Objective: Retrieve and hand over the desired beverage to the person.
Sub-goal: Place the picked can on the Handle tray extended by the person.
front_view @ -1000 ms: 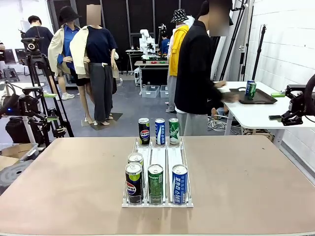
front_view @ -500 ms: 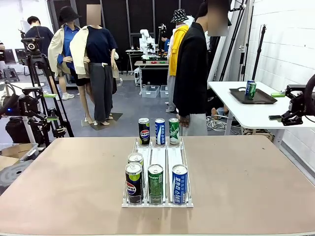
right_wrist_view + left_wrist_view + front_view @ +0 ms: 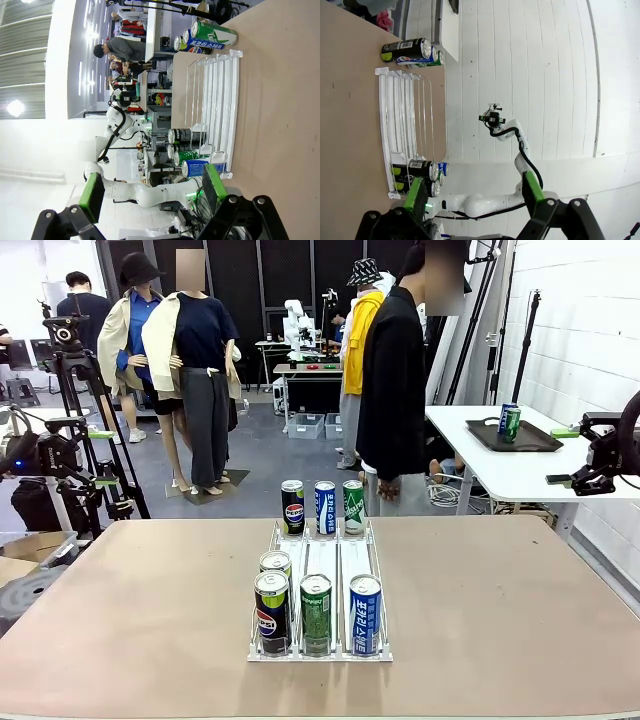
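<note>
The person [image 3: 392,380] stood at the table's [image 3: 500,600] far side, behind a rack [image 3: 320,585] of cans. Both the left gripper [image 3: 475,197] and right gripper [image 3: 152,192] hung open, holding nothing.

- The broad tan, smooth-topped table [image 3: 520,610] carries everything here.
- A clear acrylic three-lane can rack [image 3: 320,585] sits mid-table.
- Upright drink cans [image 3: 316,614] fill the rack's near end; three more stand just beyond its far end.
</note>
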Controlling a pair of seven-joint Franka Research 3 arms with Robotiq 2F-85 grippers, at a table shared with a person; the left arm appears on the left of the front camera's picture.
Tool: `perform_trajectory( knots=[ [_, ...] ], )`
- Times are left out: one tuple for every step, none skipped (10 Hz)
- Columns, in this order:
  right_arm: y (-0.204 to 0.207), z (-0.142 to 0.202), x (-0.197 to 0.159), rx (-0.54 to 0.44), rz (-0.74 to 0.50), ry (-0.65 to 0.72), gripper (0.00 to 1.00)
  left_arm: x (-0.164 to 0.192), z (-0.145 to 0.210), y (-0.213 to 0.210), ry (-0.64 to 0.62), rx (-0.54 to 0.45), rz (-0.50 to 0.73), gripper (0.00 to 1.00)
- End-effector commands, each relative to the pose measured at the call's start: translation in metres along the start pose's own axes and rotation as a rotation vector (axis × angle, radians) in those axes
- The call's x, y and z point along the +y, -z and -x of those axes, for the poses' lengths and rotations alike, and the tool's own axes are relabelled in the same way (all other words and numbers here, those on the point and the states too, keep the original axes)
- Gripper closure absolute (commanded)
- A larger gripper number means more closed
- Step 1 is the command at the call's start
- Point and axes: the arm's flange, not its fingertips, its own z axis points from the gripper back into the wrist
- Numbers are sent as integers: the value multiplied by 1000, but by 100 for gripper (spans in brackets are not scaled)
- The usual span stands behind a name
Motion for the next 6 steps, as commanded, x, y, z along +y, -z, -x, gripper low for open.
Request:
perform_trajectory(
  knots=[
    [1, 1, 1, 6, -7, -11, 0, -1, 0, -1, 2, -1, 0, 0],
    [1, 1, 1, 6, -7, -11, 0, -1, 0, -1, 2, -1, 0, 0],
    [1, 1, 1, 6, -7, -11, 0, -1, 0, -1, 2, -1, 0, 0],
    [1, 1, 1, 6, -7, -11, 0, -1, 0, -1, 2, -1, 0, 0],
    [1, 1, 1, 6, -7, -11, 0, -1, 0, -1, 2, -1, 0, 0],
    [1, 1, 1, 6, -7, -11, 0, -1, 0, -1, 2, -1, 0, 0]
  ],
)
